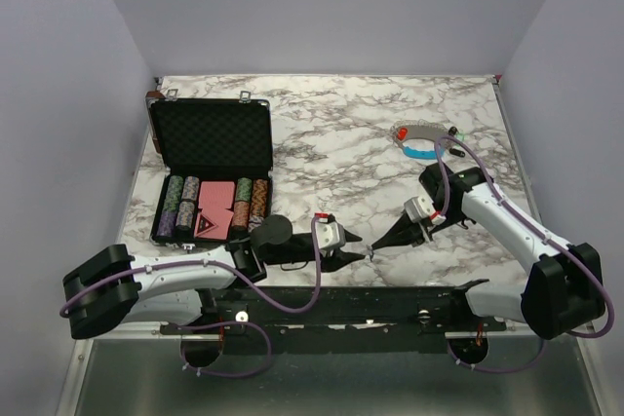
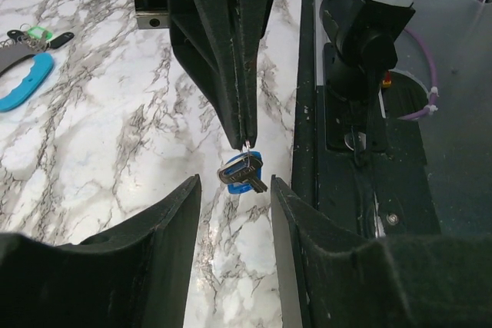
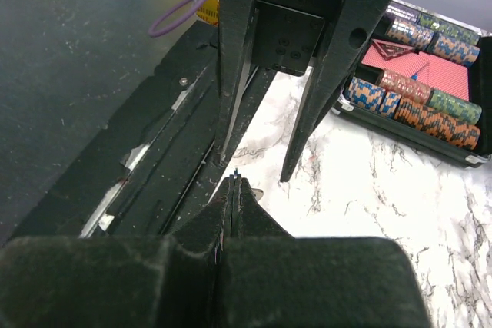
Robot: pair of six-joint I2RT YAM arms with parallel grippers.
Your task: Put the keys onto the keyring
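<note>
My right gripper (image 1: 376,247) is shut on the blue key (image 2: 242,173), pinching it by its top so it hangs well above the marble. In the right wrist view the shut tips (image 3: 234,183) hide most of the key. My left gripper (image 2: 234,217) is open, its fingers (image 2: 157,251) either side of the space just before the key, not touching it. The keyring (image 1: 425,142) lies at the far right with its light-blue section (image 2: 23,86); a red key (image 1: 403,132) and a green key (image 1: 459,135) lie at its ends.
An open black foam-lined case (image 1: 210,133) with striped poker chips and red cards sits at the left, also in the right wrist view (image 3: 430,105). The black base rail (image 1: 341,304) runs along the near edge, right beside both grippers.
</note>
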